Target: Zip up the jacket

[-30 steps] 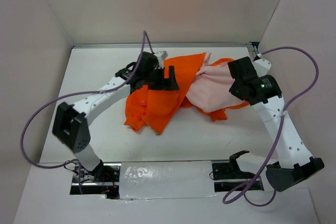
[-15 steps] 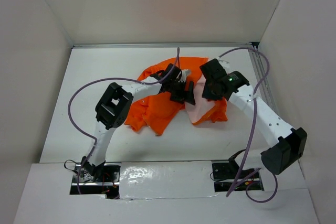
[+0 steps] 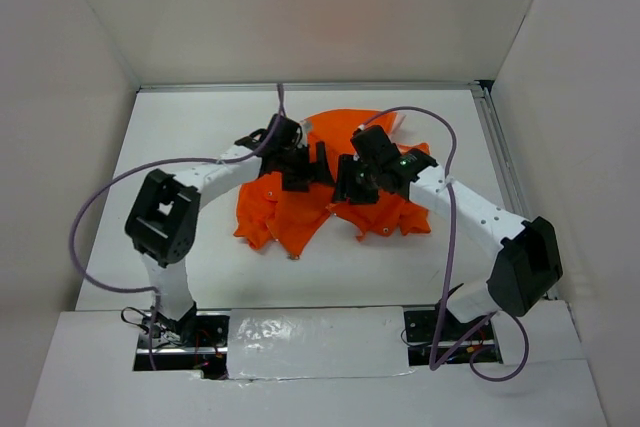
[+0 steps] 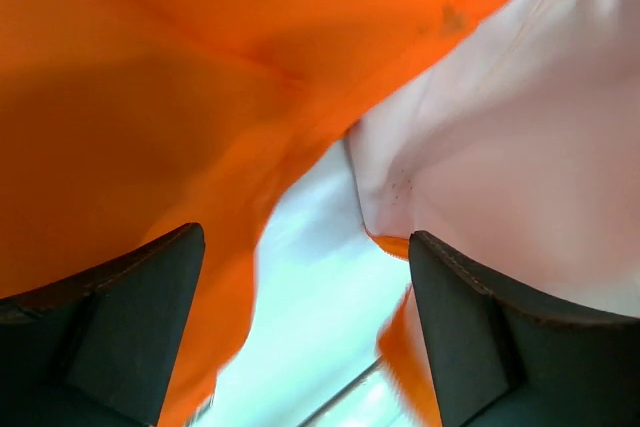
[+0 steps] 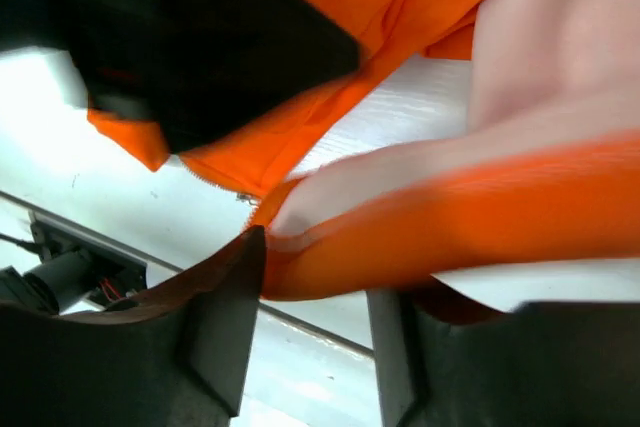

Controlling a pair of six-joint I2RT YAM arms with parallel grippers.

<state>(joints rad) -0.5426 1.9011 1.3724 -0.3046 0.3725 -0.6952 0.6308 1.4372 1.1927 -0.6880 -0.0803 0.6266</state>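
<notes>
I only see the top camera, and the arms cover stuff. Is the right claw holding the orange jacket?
Observer: No, it is half open and opening. Its wrist camera shows a fold of the jacket at the fingertips of the right gripper.
Kid: And the left one?
Observer: The left gripper is open and empty; bare table shows between its fingers.
Kid: Any pink inside?
Observer: Yes, pale pink lining shows beside the orange.

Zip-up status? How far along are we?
Done: nothing. The jacket lies bunched, lining showing, front not closed. In hand: right tool is half open and opening at an orange edge; left tool is open over fabric. Left: spread it, align the front edges, zip.
</notes>
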